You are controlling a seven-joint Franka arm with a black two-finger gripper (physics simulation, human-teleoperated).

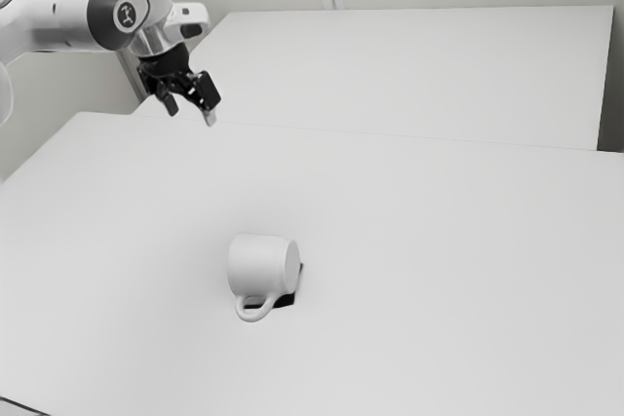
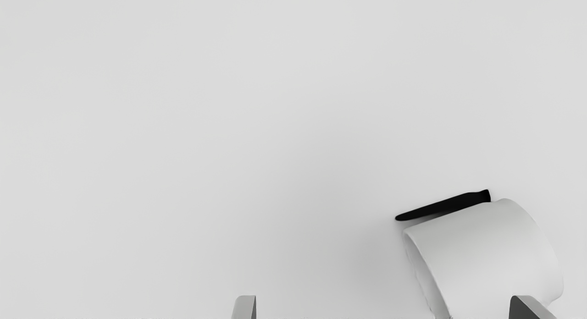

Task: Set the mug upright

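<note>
While the white robot arm (image 1: 58, 21) is coming in from the exterior view's left, the black two-finger gripper (image 1: 190, 113) is hanging in the air. In that view it is appearing over the far edge of the white table (image 1: 468, 270), close to the far corner on the exterior view's left. Its two fingers are standing wide apart, and they are holding nothing between them.

Farther to the exterior view's right and nearer to the camera, the plain white mug with one curved handle (image 1: 261, 265) is lying on its side, not upright. It is resting on the table, well in from the far edge, and its handle is pointing to the near side. A flat black patch (image 1: 285, 301) is lying close against the mug; what it is, I cannot tell. Behind the table, a broad white surface (image 1: 419, 65) is stretching toward the exterior view's right.

In the wrist view, the mug is showing partly behind one fingertip, and its open mouth is facing toward the space ahead of the gripper (image 2: 384, 306). The black patch is running along the mug's side there.
</note>
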